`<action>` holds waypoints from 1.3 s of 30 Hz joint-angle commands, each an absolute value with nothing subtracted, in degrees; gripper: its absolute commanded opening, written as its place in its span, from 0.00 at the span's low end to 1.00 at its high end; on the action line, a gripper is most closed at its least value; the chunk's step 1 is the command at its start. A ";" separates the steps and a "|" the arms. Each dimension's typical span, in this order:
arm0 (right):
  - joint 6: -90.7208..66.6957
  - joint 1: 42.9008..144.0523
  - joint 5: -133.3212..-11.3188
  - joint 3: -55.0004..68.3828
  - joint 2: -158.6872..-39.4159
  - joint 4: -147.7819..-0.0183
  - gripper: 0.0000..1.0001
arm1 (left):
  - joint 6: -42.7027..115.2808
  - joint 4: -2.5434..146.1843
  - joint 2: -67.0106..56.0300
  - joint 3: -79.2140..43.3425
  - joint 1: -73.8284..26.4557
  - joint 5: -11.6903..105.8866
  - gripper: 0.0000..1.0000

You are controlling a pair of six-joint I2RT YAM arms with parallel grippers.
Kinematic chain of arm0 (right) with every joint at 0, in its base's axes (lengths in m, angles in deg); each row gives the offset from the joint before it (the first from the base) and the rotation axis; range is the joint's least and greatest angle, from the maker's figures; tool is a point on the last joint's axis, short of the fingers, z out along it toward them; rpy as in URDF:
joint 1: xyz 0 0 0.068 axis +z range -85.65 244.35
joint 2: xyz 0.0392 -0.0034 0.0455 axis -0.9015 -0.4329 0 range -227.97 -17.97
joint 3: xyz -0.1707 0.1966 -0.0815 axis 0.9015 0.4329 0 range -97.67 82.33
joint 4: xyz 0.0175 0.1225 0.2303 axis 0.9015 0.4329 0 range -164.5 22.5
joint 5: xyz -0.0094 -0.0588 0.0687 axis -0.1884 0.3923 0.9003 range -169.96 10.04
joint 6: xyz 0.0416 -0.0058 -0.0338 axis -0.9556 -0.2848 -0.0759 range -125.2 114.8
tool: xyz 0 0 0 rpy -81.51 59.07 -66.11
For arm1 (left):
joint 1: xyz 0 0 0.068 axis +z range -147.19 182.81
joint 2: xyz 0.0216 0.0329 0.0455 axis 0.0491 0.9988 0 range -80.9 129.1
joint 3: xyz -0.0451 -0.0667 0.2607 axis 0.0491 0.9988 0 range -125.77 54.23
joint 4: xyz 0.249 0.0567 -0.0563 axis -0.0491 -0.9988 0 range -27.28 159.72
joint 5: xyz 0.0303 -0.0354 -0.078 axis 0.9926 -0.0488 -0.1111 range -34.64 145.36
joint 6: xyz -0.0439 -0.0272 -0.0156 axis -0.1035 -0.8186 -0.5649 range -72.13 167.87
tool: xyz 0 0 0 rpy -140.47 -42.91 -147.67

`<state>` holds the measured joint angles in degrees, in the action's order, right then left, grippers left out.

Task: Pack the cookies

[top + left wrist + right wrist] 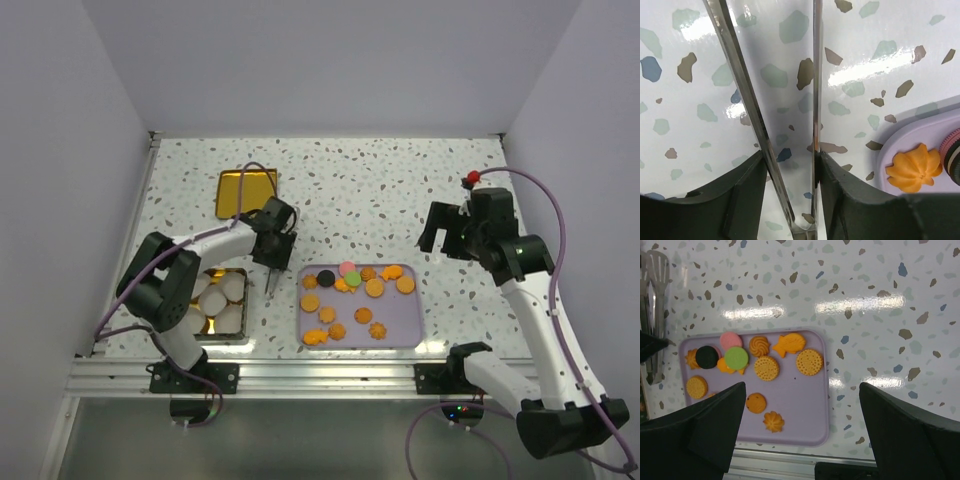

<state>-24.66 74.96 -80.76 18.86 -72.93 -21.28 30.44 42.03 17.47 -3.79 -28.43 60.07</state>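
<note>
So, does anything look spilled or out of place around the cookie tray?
Nothing stands out. All cookies lie on the lilac tray, none on the table; a few overlap by the green one. The left gripper holds tongs beside the tray.

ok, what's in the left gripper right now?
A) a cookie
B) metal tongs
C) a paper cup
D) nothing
B: the left wrist view shows the two metal arms of the tongs running between the left gripper's fingers, which press on them from both sides.
</note>
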 commanded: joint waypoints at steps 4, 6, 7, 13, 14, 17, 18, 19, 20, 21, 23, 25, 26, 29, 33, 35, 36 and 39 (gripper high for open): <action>-25.14 75.78 -80.14 13.77 -74.48 -21.85 0.99 | 31.43 39.59 14.65 -10.52 -27.16 55.71 0.49; -26.20 75.86 -76.72 12.98 -75.27 -22.99 0.99 | 31.70 37.73 12.81 -12.99 -27.16 55.62 0.49; -27.68 75.86 -75.32 12.72 -75.62 -23.60 0.99 | 31.87 35.98 12.19 -15.35 -27.07 55.62 0.49; -35.77 75.95 -60.11 11.84 -80.09 -32.29 0.99 | 32.23 32.10 6.21 -19.59 -27.33 54.04 0.48; -37.09 76.13 -58.88 11.40 -80.72 -33.53 0.99 | 32.14 31.84 4.55 -19.59 -27.42 54.04 0.47; -42.27 77.18 -54.48 11.57 -83.00 -38.97 0.99 | 31.35 30.78 2.61 -19.51 -27.51 54.48 0.44; -44.46 77.79 -53.60 11.57 -83.62 -40.29 0.99 | 31.17 30.26 1.47 -19.51 -27.60 54.39 0.43; -45.35 79.54 -53.42 11.49 -84.84 -42.22 0.99 | 30.65 30.08 0.85 -19.51 -27.68 54.48 0.43; -46.15 80.60 -53.51 10.88 -85.55 -42.76 0.99 | 30.47 29.90 -0.12 -19.51 -27.95 54.48 0.42; -47.20 81.74 -53.68 10.52 -86.17 -43.29 0.99 | 30.29 29.47 -0.65 -19.59 -27.95 54.39 0.42; -48.00 84.82 -54.12 9.47 -87.83 -44.26 0.99 | 29.94 29.03 -1.87 -20.03 -28.30 53.69 0.42; -48.70 86.05 -54.56 9.20 -88.46 -44.61 0.99 | 29.85 28.41 -2.84 -20.65 -28.56 52.99 0.43; -48.96 86.06 -54.65 9.64 -88.55 -44.70 0.99 | 29.76 28.15 -3.72 -20.82 -28.65 52.29 0.46; -49.14 86.15 -53.60 10.51 -88.98 -44.52 0.99 | 29.59 27.27 -6.00 -20.74 -28.65 48.70 0.48; -51.15 88.42 -50.87 12.27 -91.27 -46.97 0.99 | 28.54 29.19 -9.17 -17.94 -28.65 41.05 0.52; -52.39 89.92 -50.96 13.06 -91.71 -48.65 0.99 | 26.96 30.34 -10.84 -16.96 -28.74 36.67 0.52; -54.31 90.80 -51.13 13.33 -92.06 -49.70 0.99 | 26.25 32.08 -11.46 -15.74 -28.74 35.07 0.52; -57.66 93.79 -50.52 13.25 -93.82 -54.62 0.99 | 23.00 37.01 -14.09 -13.37 -28.65 29.97 0.53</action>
